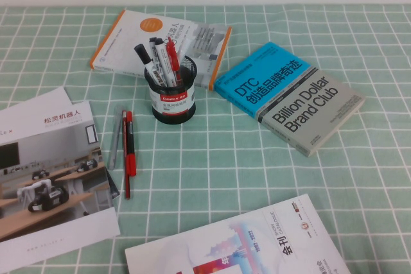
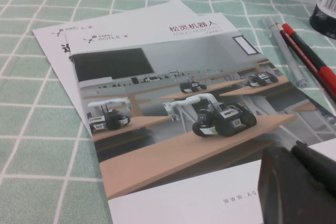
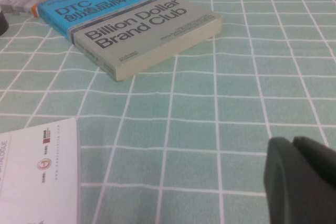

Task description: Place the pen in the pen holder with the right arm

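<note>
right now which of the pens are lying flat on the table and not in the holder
Two: the red pen and the slim grey pen beside it, left of the pen holder. The white markers stand upright inside it.

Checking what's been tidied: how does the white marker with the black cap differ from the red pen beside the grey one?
The white-barrelled, black-capped marker stands tilted inside the round black wire-mesh pen holder; the red pen lies flat on the green checked cloth. The marker looks thicker, the red pen slimmer. Shared: neither is held; the left claw is above the brochure, the right claw above bare cloth.
</note>
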